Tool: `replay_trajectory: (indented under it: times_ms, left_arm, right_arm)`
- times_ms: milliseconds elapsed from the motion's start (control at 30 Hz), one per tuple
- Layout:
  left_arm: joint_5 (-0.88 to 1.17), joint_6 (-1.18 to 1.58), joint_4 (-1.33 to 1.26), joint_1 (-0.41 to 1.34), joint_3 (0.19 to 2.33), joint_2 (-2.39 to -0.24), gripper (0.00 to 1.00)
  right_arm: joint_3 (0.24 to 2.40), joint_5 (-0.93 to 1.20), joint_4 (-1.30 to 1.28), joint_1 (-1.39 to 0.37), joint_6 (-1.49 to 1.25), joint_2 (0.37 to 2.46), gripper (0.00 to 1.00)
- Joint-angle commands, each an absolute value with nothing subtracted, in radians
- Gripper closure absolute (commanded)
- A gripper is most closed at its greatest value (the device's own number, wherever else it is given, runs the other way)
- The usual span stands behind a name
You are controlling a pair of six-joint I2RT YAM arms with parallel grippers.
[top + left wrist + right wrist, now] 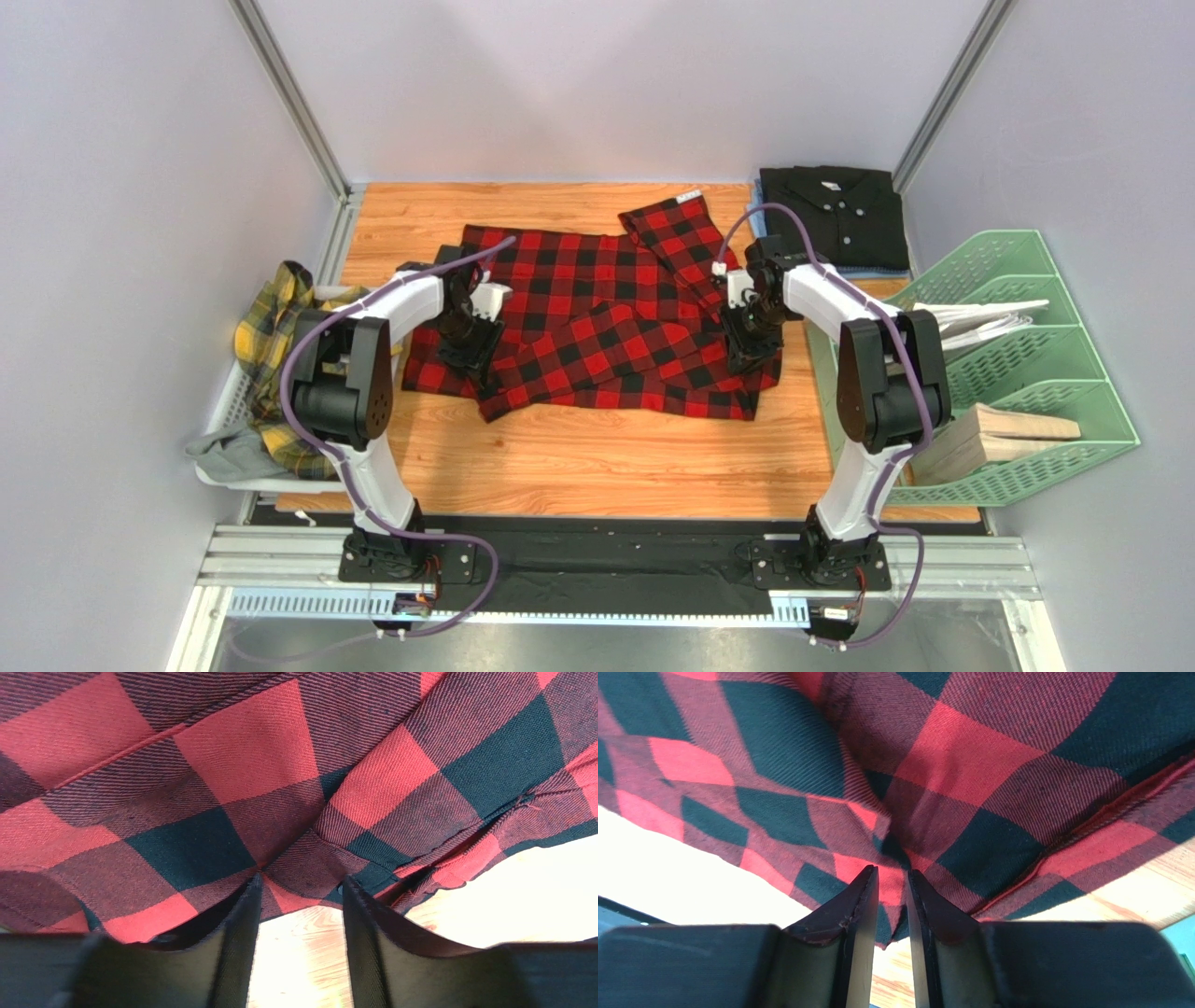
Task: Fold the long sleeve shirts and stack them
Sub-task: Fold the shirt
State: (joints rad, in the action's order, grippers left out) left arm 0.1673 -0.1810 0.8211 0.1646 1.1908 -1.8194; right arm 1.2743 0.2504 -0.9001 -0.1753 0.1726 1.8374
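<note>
The red-and-black check shirt (603, 315) lies spread on the wooden table, partly folded, one sleeve angled toward the back. My left gripper (477, 336) is at its left edge; in the left wrist view the gripper (302, 882) is open, its tips touching the hem of the check cloth (210, 777) with bare wood showing between them. My right gripper (741, 343) is at the shirt's right edge, and the right wrist view shows it (891, 875) closing on a fold of check cloth (976, 756). A plain black shirt (835, 213) lies folded at the back right. A yellow plaid shirt (281, 336) is bunched at the left.
A white tray (225, 406) at the left edge holds the yellow plaid shirt and a grey cloth. A green plastic basket (1038, 364) stands on the right with flat white items and tan, cardboard-like items. Metal posts and walls close in the back.
</note>
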Motion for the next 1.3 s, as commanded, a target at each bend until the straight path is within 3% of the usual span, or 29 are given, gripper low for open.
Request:
replay_trajectory:
  times_ms: [0, 133, 167, 267, 500, 700, 1100, 1233, 1267]
  left_arm:
    - [0.19, -0.207, 0.796, 0.173, 1.175, -1.816, 0.53]
    - [0.187, -0.206, 0.793, 0.173, 1.173, -1.807, 0.72]
    - [0.187, -0.206, 0.796, 0.173, 1.175, -1.801, 0.84]
    - [0.173, -0.221, 0.827, 0.173, 1.18, -1.767, 1.0]
    - [0.003, -0.345, 0.896, 0.167, 1.285, -1.753, 1.0]
    - [-0.06, -0.379, 0.94, 0.167, 1.431, -1.862, 1.0]
    - [-0.19, -0.465, 0.849, 0.167, 1.54, -1.993, 0.99]
    - [-0.152, -0.498, 0.802, 0.167, 1.494, -1.944, 0.64]
    - [-0.129, -0.511, 0.786, 0.169, 1.47, -1.91, 0.61]
  right_arm:
    - [1.285, 0.23, -0.856, -0.173, 0.156, 1.861, 0.74]
    - [1.293, 0.21, -0.85, -0.173, 0.155, 1.885, 0.76]
    - [1.293, 0.203, -0.848, -0.173, 0.155, 1.89, 0.76]
    - [1.292, 0.175, -0.841, -0.172, 0.153, 1.902, 0.76]
    - [1.296, 0.16, -0.833, -0.175, 0.153, 1.919, 0.77]
    - [1.299, 0.163, -0.833, -0.173, 0.153, 1.911, 0.77]
    - [1.307, 0.161, -0.851, -0.173, 0.167, 1.898, 0.77]
    - [1.312, 0.153, -0.873, -0.173, 0.181, 1.867, 0.78]
    - [1.327, 0.159, -0.906, -0.173, 0.196, 1.852, 0.78]
